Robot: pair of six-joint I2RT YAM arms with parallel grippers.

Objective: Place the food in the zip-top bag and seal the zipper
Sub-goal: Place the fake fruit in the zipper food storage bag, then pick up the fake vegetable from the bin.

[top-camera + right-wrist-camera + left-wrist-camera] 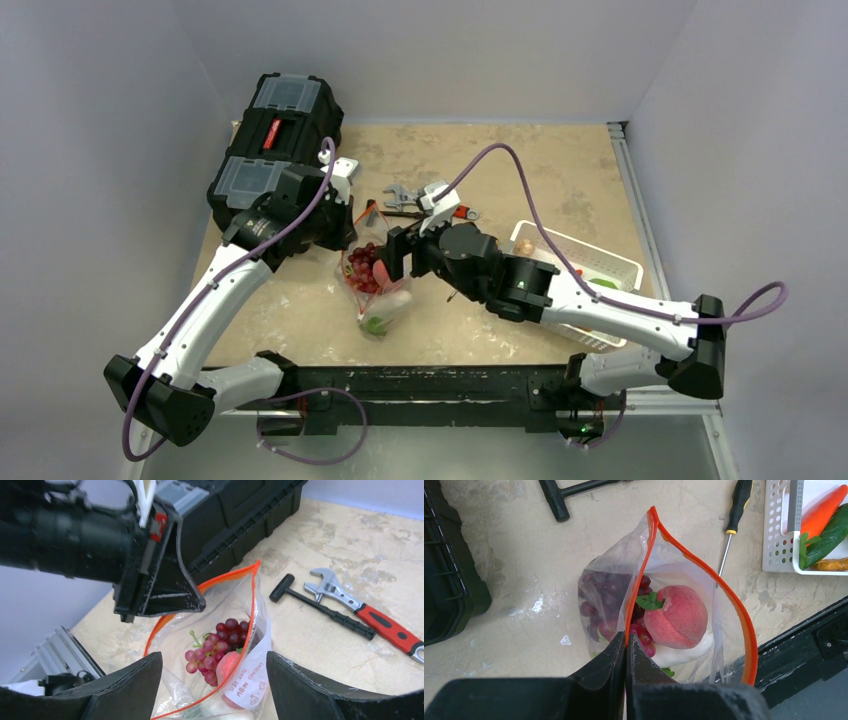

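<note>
The zip-top bag (614,580) holds grapes (603,594) and a peach (676,617); left gripper (626,647) jaws pinch its zipper (653,515), right gripper (214,669) jaws gape wide.

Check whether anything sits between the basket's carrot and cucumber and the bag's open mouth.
Yes, something sits between them. The left tool pinches the zipper, holding the zip-top bag's mouth open; peach and grapes lie low inside. A screwdriver lies flat between basket and bag, and the open right tool hovers over the mouth.
</note>
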